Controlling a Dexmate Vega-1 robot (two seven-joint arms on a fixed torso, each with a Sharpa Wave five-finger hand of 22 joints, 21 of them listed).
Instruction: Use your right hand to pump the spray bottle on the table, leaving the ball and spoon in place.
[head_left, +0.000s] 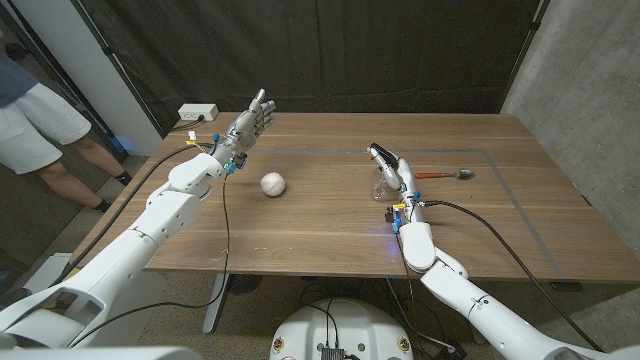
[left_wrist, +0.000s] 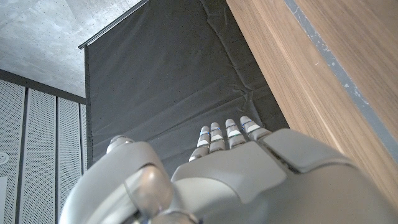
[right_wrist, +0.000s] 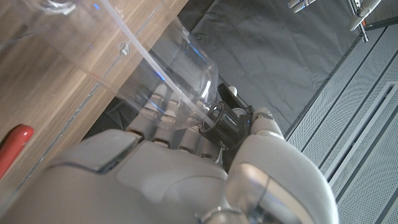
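Right hand (head_left: 392, 170) wrapped around the clear spray bottle (right_wrist: 168, 68).
The bottle sits inside its fingers; squeezing too hard could tip it toward the spoon (head_left: 445, 175) just beyond, or the ball (head_left: 272, 184) beside.

A wooden table (head_left: 330, 225) with a thin grey line marked near its edges stands before a black curtain (head_left: 330, 55), with a grey concrete wall (head_left: 590, 80) on one side, a white power strip (head_left: 197, 113) at a far corner, and a person (head_left: 40, 120) standing beside it.
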